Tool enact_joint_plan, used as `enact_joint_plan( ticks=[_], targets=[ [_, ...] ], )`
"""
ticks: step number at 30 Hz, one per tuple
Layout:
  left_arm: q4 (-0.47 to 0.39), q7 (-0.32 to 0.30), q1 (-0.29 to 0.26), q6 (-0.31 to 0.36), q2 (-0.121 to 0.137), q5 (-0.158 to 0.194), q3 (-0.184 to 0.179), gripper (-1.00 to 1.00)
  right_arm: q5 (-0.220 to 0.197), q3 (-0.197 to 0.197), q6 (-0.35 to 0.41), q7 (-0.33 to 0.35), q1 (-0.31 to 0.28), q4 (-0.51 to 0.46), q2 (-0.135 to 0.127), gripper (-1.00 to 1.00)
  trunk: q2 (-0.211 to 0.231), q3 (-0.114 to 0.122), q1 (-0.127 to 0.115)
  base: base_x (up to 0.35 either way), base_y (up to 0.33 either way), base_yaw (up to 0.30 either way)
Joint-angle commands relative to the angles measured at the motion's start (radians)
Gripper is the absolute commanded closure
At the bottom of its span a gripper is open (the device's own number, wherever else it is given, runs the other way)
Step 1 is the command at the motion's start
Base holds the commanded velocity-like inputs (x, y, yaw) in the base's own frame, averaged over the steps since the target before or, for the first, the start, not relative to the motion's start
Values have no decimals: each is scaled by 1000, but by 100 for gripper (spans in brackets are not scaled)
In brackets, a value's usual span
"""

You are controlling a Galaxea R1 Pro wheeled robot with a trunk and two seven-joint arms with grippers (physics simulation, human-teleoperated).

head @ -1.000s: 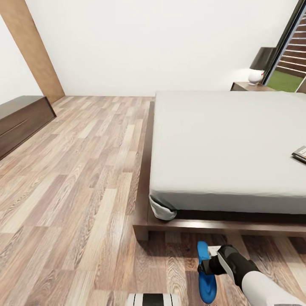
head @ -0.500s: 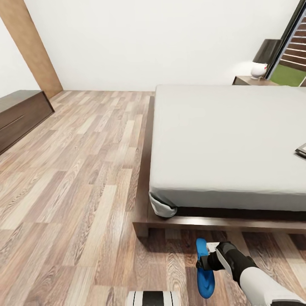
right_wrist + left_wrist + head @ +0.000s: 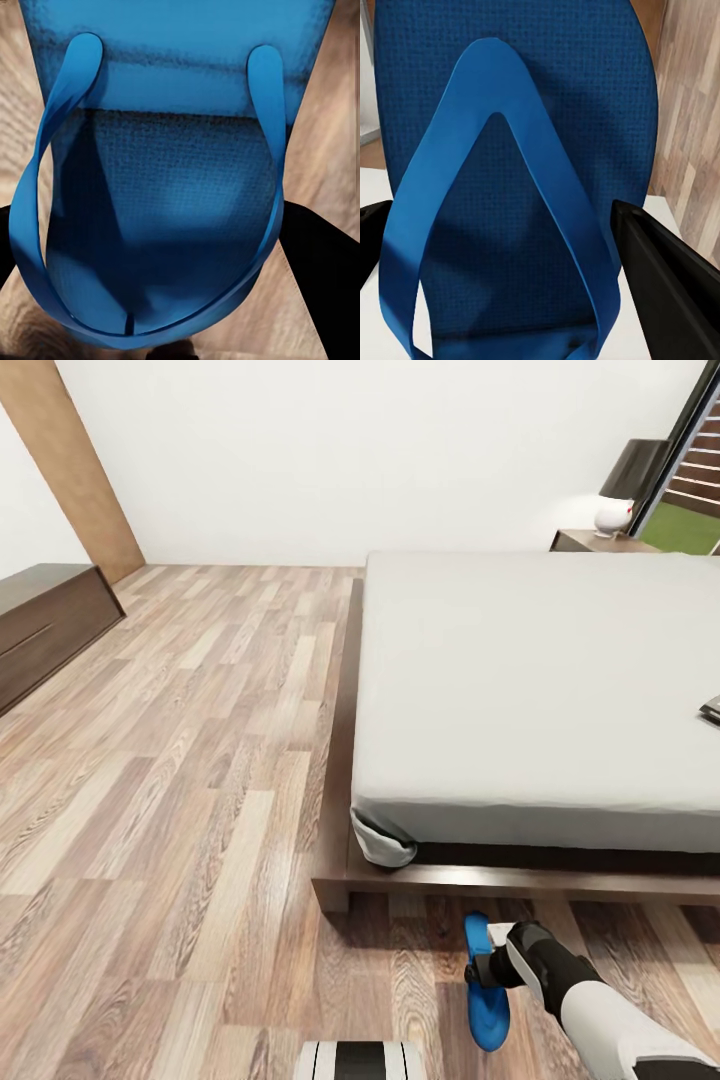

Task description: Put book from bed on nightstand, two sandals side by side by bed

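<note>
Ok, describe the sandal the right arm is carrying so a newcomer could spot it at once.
Start at the bed, then drop to the wooden floor before its near frame corner. There the right gripper holds the sandal, a slim bright blue sole with blue straps, the single vivid blue thing among browns and greys.

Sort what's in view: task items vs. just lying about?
Task items:
- sandal, clamped in the right end effector
- second sandal, between the left end effector's fingers
- book, on the bed
- nightstand

Lying about:
- long dark cabinet
- white lamp
</note>
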Motion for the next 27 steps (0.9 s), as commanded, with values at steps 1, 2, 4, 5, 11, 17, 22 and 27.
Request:
enact_joint_plan(
  ticks=[1,2,4,5,11,17,22,27],
  targets=[
    [-1,0,0,-6,0,4,3,100,7,2,5,6,-1,-2,0,100,0,-1,0,0,0,0],
    [-1,0,0,-6,0,4,3,100,7,2,5,5,-2,-2,0,100,0,-1,0,0,0,0],
    [-1,0,0,-6,0,4,3,100,7,2,5,4,-7,-2,0,100,0,-5,0,0,0,0],
    [-1,0,0,-6,0,4,3,100,7,1,5,4,-8,-2,0,100,-1,-8,1,0,0,0],
    [-1,0,0,-6,0,4,3,100,7,0,5,3,-16,-2,1,100,-2,-24,3,0,0,0],
    [-1,0,0,-6,0,3,3,100,7,-1,5,3,-23,-2,1,100,-3,-39,4,0,0,0],
    [-1,0,0,-5,0,3,3,100,7,-1,5,3,-26,-1,1,100,-3,-43,5,0,0,0],
    [-1,0,0,-5,0,2,3,100,7,-1,5,3,-28,0,1,100,-3,-43,5,0,15,0]
  ],
)
